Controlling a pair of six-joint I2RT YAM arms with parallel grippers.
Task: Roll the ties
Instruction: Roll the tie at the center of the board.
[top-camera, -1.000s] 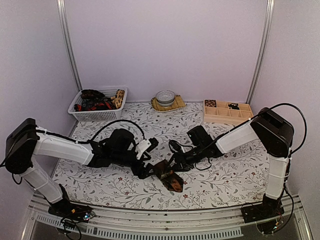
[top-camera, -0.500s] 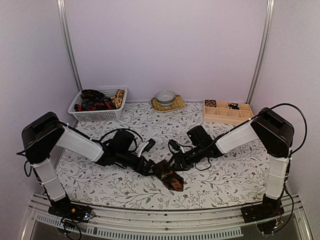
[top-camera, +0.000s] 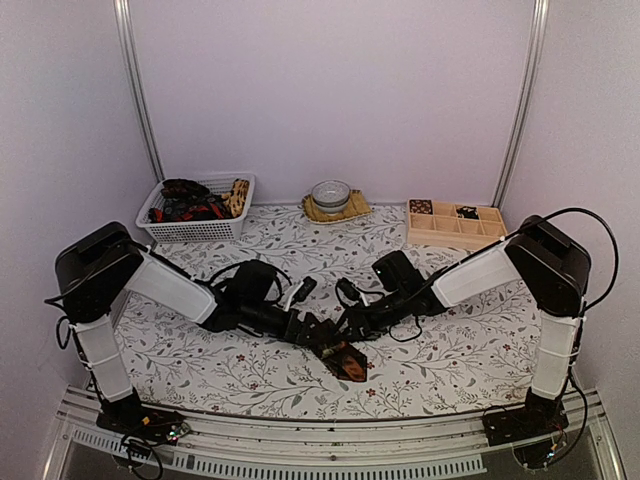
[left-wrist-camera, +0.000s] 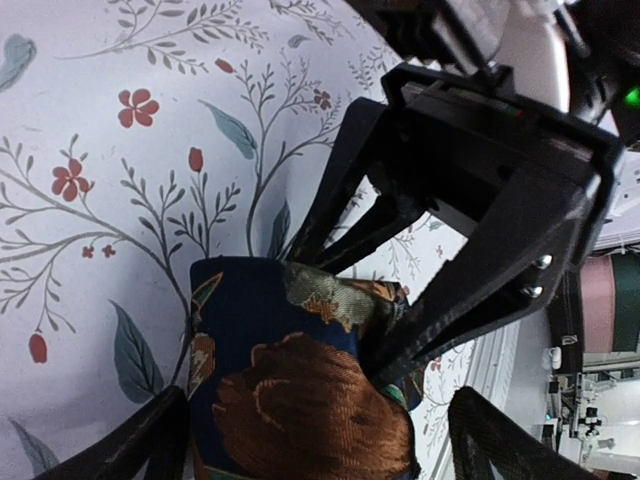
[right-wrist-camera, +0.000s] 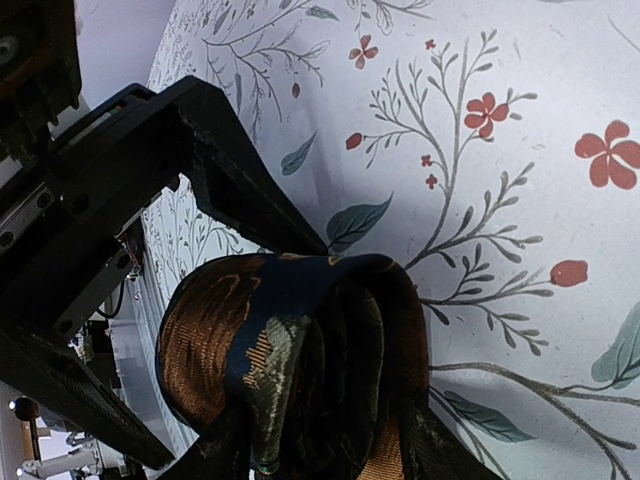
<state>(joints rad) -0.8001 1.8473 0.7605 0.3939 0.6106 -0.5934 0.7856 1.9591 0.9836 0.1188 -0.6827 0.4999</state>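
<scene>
The tie (top-camera: 342, 356) sits near the middle of the desk (top-camera: 470, 350), most of it wound into a fat roll, with a loose end lying flat toward the near edge. The right claw (top-camera: 352, 322) is about half closed on the roll, pinching the coils between its fingers. The left claw (top-camera: 314, 330) stands wide open, a finger on either side of the fabric, gripping nothing.

The likely trouble is the handover. The cloth looks smooth and springy, so if the right claw lets go before the left has a firm hold, the coils would probably slacken and the roll fall open. The two claws are also crowded almost against each other — a small misjudged move could knock them together or nudge the roll askew. And if the left claw closes off-centre, catching only the outer layer, the inner turns might slide out sideways.
</scene>
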